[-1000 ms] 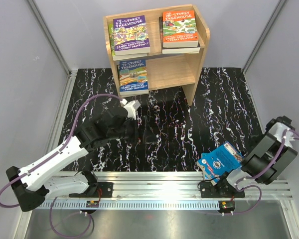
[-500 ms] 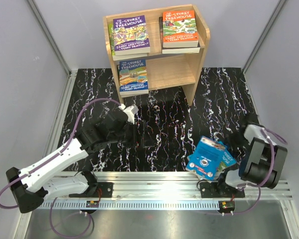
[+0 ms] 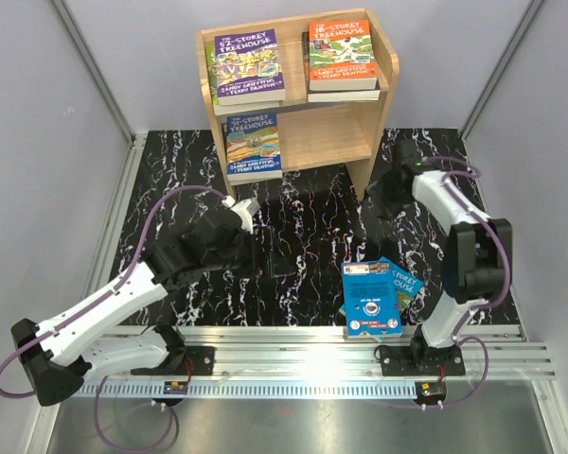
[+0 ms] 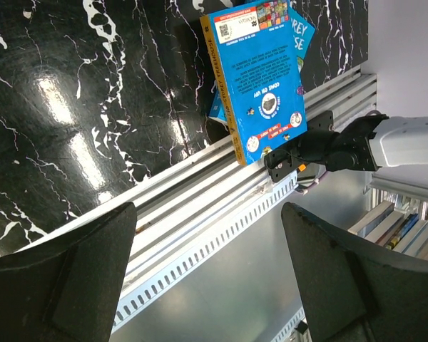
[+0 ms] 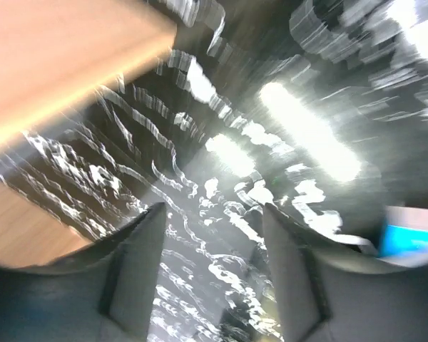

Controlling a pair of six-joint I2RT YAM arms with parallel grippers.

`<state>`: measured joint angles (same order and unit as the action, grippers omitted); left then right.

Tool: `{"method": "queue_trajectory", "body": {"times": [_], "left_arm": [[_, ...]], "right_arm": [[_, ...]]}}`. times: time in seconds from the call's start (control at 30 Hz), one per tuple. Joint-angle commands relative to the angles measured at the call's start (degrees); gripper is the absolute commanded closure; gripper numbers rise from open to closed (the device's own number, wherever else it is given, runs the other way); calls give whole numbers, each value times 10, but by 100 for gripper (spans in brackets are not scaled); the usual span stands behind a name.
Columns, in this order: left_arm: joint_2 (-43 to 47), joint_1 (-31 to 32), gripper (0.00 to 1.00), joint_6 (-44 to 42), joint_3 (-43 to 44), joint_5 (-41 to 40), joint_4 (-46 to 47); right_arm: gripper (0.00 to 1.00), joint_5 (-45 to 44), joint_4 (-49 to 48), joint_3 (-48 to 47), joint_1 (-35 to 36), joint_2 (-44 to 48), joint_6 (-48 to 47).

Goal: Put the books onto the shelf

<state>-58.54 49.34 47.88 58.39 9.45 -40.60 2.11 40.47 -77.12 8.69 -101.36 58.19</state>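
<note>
Fingers left (image 4: 64, 271) spread, empty; fingers right (image 5: 132, 271) apart, empty, beside shelf (image 3: 379, 113) side. Blue book (image 3: 369, 303) overlaps rail (image 3: 265, 336).

Open on the lower tier of the shelf (image 3: 377, 142) to the right of the blue book (image 3: 254, 144), but crowded on the top tier by a purple book (image 3: 249, 64) and an orange book (image 3: 342, 54) lying side by side with only a slim gap between. Open too across the bench (image 3: 312, 213) straight in front of the shelf, hemmed by the left claw (image 3: 282, 253) on one side and the right claw (image 3: 379, 200) near the shelf's right panel. Blocked at the near edge by a pair of overlapping books (image 3: 372, 298) against the metal rail (image 3: 265, 340).
</note>
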Motion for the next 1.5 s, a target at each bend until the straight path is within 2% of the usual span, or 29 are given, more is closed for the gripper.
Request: {"method": "queue_trajectory", "body": {"times": [0.0, 0.03, 0.13, 0.17, 0.27, 0.3, 0.37, 0.5, 0.77, 0.9, 1.03, 1.13, 1.17, 1.3, 1.37, 1.47], "left_arm": [[4, -1, 14, 0, 16, -12, 25], [2, -1, 14, 1, 16, -12, 31], [-6, -2, 14, 2, 16, -10, 43], [-8, -1, 14, 4, 16, -9, 46], [-16, -1, 14, 6, 13, -6, 64], [-21, -2, 14, 6, 14, -1, 67], [-26, -2, 14, 6, 17, 3, 73], [-29, -1, 14, 3, 17, 5, 76], [-3, -5, 14, -8, 7, -5, 59], [11, -20, 14, -12, -3, 0, 47], [26, -37, 14, -21, -16, 6, 40], [33, -53, 13, -25, -25, 16, 39], [31, -56, 13, -28, -26, 19, 39], [17, -74, 13, -38, -20, 38, 45], [1, -79, 13, -46, -16, 43, 47], [-31, -79, 12, -63, -17, 65, 46]], "right_arm": [[32, -105, 172, -25, -73, 78, -53], [32, -98, 180, -12, -123, 92, -55], [40, -81, 189, 55, -179, 149, -71], [47, -79, 189, 85, -204, 165, -83], [58, -64, 185, 139, -241, 179, -111], [65, -56, 183, 153, -251, 179, -115], [67, -23, 163, 199, -276, 179, -124], [65, 20, 134, 249, -296, 175, -120], [51, 50, 78, 318, -296, 154, -85], [51, 93, 20, 368, -293, 149, -52], [52, 98, -13, 386, -239, 141, -3], [52, 93, -26, 369, -147, 132, 53], [53, 95, -33, 351, -96, 127, 68], [52, 99, -35, 280, 2, 86, 113], [50, 93, -6, 234, 14, 68, 99], [45, 30, 75, 178, 5, 86, 43]]}}
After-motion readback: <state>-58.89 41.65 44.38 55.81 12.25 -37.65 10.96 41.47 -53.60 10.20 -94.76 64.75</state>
